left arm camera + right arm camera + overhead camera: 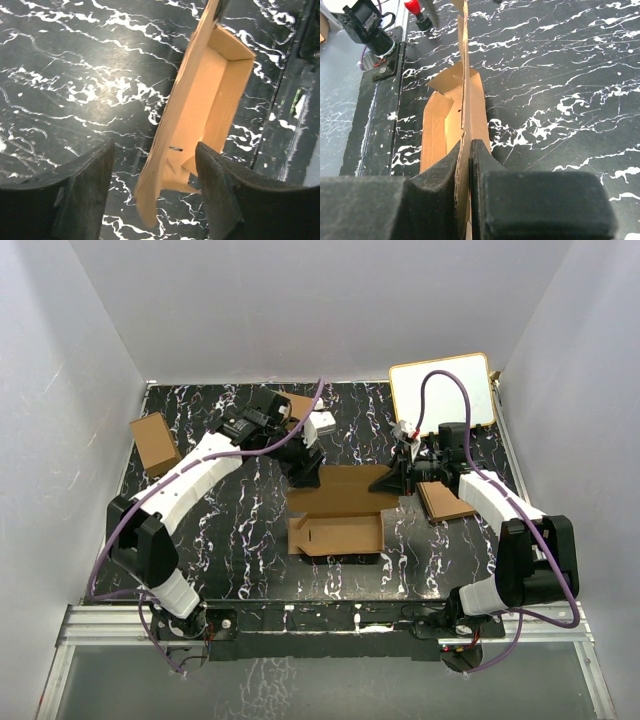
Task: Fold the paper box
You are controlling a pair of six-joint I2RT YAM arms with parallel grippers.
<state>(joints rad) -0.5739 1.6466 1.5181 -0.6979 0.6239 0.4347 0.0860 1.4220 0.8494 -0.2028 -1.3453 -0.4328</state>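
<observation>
Middle of the black marbled table [220,530], there's the paper box [335,535], half formed, with its shallow trough on the near side of one long panel that stands up. The right gripper [469,150] is clenched tight on that upright panel at its right end, pinching the thin card edge-on. The left gripper [154,150] is spread wide at the box's left end, fingers [80,200] either side of the raised wall, and I cannot tell whether they touch it. Far left lies a short brown carton [155,440], and just right of the box a flat brown pile [445,502].
</observation>
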